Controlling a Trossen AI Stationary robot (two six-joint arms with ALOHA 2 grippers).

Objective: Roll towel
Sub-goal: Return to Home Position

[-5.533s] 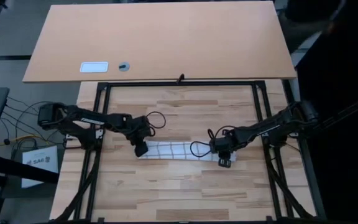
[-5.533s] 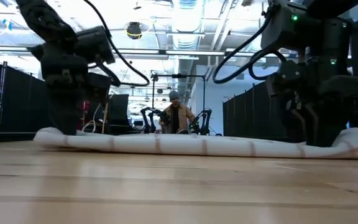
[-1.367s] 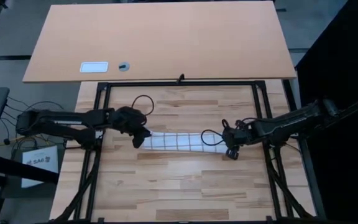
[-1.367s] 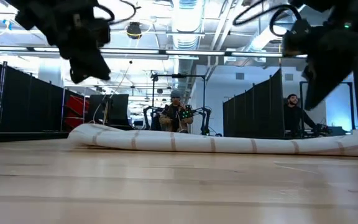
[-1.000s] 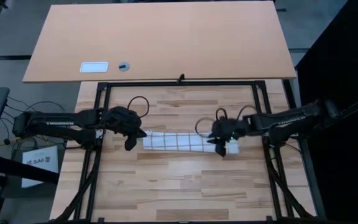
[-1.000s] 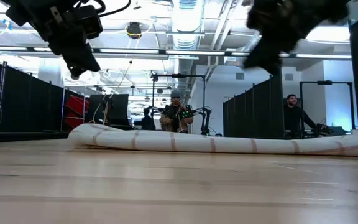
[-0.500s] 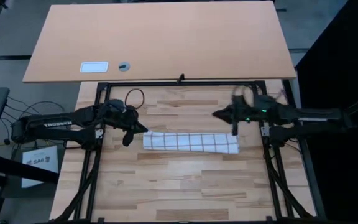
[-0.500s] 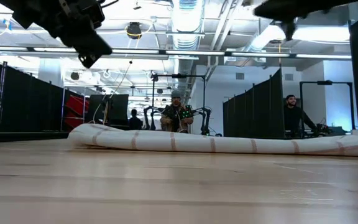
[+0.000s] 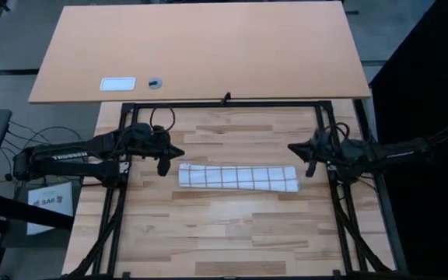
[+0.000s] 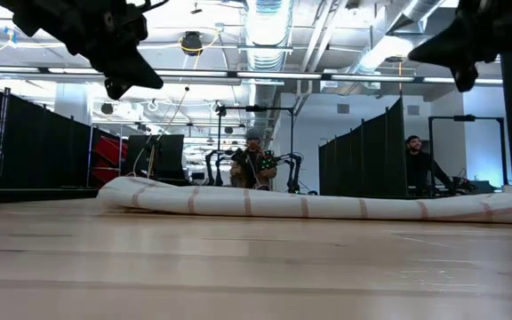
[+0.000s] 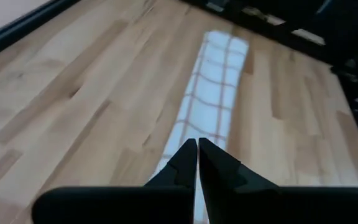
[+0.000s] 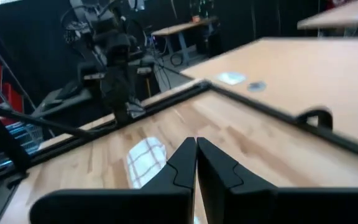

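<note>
Towel: the towel (image 9: 238, 177) lay as a long, narrow bundle across the middle of the wooden surface (image 9: 224, 229), check lines showing, one end toward each arm. From table height it (image 10: 309, 206) read as a low, rounded roll resting flat.
Left gripper: the left gripper (image 9: 162, 163) hung above the surface near the towel's left end, apart from the cloth. Its fingers (image 11: 185, 163) were pressed together on nothing.
Right gripper: the right gripper (image 9: 309, 165) was raised near the right end, also clear of the cloth. Its fingers (image 12: 184, 163) were closed tight and it held nothing.
Weight and feel: probably light, soft and limp, and not fragile. It would likely sag in the middle if lifted by one point.
Grip on the wood: the cloth looked unlikely to slide far by itself, though a sideways nudge could loosen the layers.
Where to take hold: near both ends together, pinching through the bundle's full thickness (a pinch on the top layer alone would probably peel it open).
Shape risk: nothing fastened the layers, so any tug along its length might undo the roll.
</note>
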